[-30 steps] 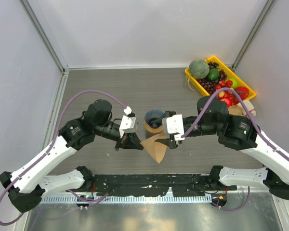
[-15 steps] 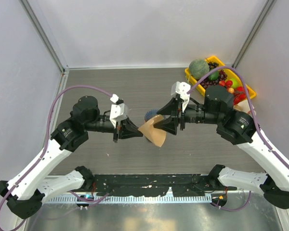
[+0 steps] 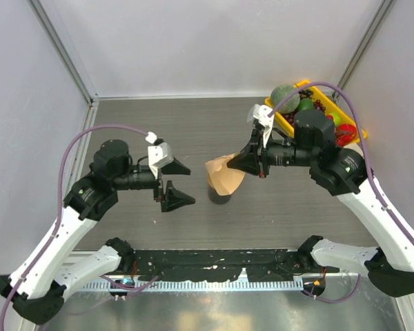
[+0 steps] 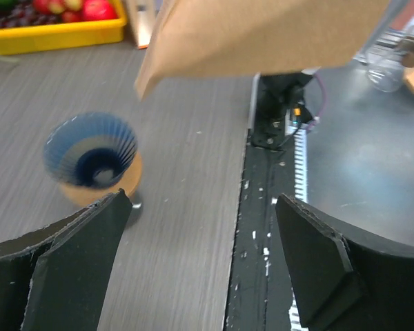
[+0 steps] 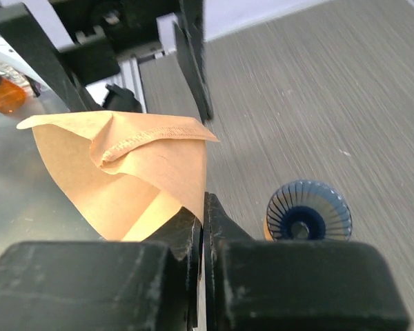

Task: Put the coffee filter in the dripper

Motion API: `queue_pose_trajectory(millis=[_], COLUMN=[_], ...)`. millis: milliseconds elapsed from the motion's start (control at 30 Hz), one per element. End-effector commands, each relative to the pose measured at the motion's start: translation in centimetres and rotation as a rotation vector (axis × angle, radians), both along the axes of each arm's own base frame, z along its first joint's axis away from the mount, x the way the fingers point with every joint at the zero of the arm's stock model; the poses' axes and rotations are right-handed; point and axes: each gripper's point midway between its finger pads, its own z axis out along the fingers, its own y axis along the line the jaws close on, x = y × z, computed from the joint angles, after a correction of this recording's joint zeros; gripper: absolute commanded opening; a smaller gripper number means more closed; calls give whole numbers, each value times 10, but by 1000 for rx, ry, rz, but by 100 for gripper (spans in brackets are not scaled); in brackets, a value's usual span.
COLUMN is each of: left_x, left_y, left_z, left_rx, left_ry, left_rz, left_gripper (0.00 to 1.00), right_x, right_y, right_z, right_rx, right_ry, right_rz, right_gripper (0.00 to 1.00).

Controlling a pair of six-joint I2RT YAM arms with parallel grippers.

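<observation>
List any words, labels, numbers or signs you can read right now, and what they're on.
None can be read in any view.
The coffee filter is plain brown paper.
The dripper and the yellow tray show no print.
Any marks on the arms are too small to read.

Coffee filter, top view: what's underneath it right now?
Under the coffee filter, which the right gripper pinches, stands the dripper, mostly covered in that view. The wrist views show its ribbed bowl empty; the filter is not touching it.
</observation>
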Motion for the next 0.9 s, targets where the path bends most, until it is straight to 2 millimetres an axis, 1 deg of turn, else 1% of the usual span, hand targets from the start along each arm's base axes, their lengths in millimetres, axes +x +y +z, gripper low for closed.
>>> queue_pose_trajectory(millis=[0, 33, 67, 100, 133, 167, 200, 233, 267, 300, 333, 367, 400, 433, 467, 500, 533, 567, 633, 767, 833, 867], left_x=[5, 7, 9, 12, 15, 17, 20, 22, 23, 25, 26, 26, 27, 27, 26, 24, 22, 22, 21, 16, 17, 17], left_y=[34, 39, 43, 45, 48, 49, 50, 51, 50, 50, 49, 49, 49, 49, 48, 47, 47, 47, 47, 47, 48, 48], left_z=[-11, -12, -14, -16, -18, -19, -20, -22, -23, -24, -26, -29, -29, -31, -34, -35, -36, -37, -37, -32, -32, -31], left_rx=[31, 31, 39, 47, 51, 52, 52, 50, 41, 37, 33, 31, 17, 12, 10, 7, 5, 7, 7, 0, -1, -1], left_ry=[9, 26, 47, 74, 95, 116, 137, 147, 178, 183, 180, 182, 172, 176, 186, 196, 207, 212, 212, 217, 218, 214], left_rz=[123, 142, 161, 177, 194, 207, 220, 224, 237, 242, 241, 245, 249, 251, 243, 238, 232, 229, 229, 221, 226, 230], left_gripper=[99, 99, 99, 99, 99, 100, 100, 99, 99, 99, 99, 99, 99, 99, 99, 99, 99, 99, 99, 99, 99, 99], right_x=[18, 19, 28, 30, 39, 40, 47, 47, 51, 50, 54, 52, 53, 59, 60, 67, 69, 73, 76, 87, 91, 91], right_y=[-10, -15, -14, -19, -18, -23, -23, -26, -25, -27, -25, -27, -27, -26, -27, -28, -29, -28, -27, -25, -25, -26], right_z=[-34, -40, -51, -54, -62, -66, -76, -79, -86, -91, -94, -98, -98, -103, -101, -107, -109, -116, -122, -128, -130, -131], right_rx=[-193, -247, -295, -333, -372, -410, -452, -479, -507, -533, -545, -571, -586, -604, -617, -640, -653, -667, -675, -691, -702, -710], right_ry=[49, 59, 82, 83, 97, 94, 114, 121, 143, 161, 177, 192, 203, 212, 212, 223, 236, 260, 289, 296, 302, 310], right_rz=[-15, -14, -25, -26, -39, -34, -38, -35, -32, -22, -16, -1, 4, 8, 1, -2, -1, 4, 12, -4, -7, -5], right_gripper=[5, 5, 5, 5, 5, 5, 5, 5, 5, 5, 5, 5, 5, 5, 5, 5, 5, 5, 5, 5, 10, 19])
